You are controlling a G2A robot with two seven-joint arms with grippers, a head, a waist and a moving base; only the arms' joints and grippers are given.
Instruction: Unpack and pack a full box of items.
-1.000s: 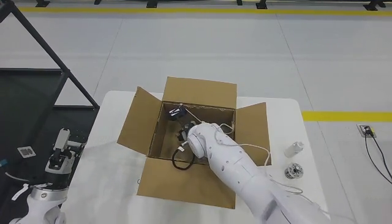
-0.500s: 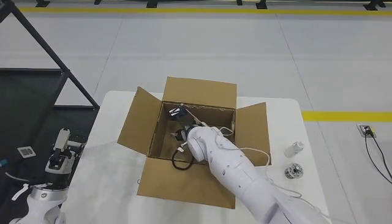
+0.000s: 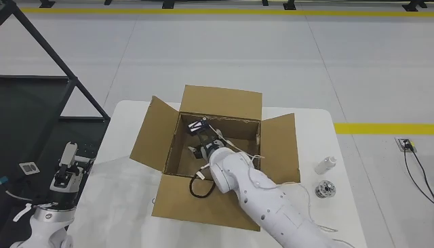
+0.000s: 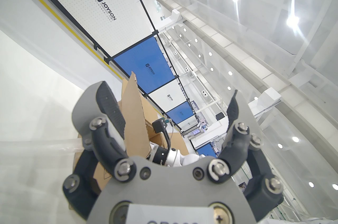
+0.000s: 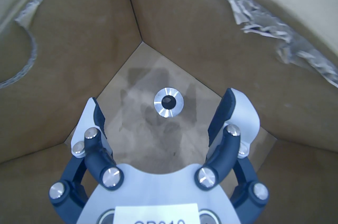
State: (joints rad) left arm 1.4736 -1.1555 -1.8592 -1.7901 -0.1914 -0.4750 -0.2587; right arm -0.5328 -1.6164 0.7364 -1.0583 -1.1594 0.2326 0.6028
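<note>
Right hand [image 5: 161, 97], spread, in the box [image 5: 184, 24] over a metal ring [image 5: 168, 102], perhaps a bearing; left hand [image 4: 169, 90] spread too.

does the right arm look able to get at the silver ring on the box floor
Probably yes. The right end effector hangs open inside the box, with the silver ring lined up between its fingers. The ring lies alone on the bare floor, off the walls, and nothing blocks the way down.

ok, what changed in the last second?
The right arm slid toward the box's near wall, its cable loop following. The right gripper hangs open over a metal ring on the box floor; it has just opened fully. Box, bottle, metal part and left gripper stayed put.
</note>
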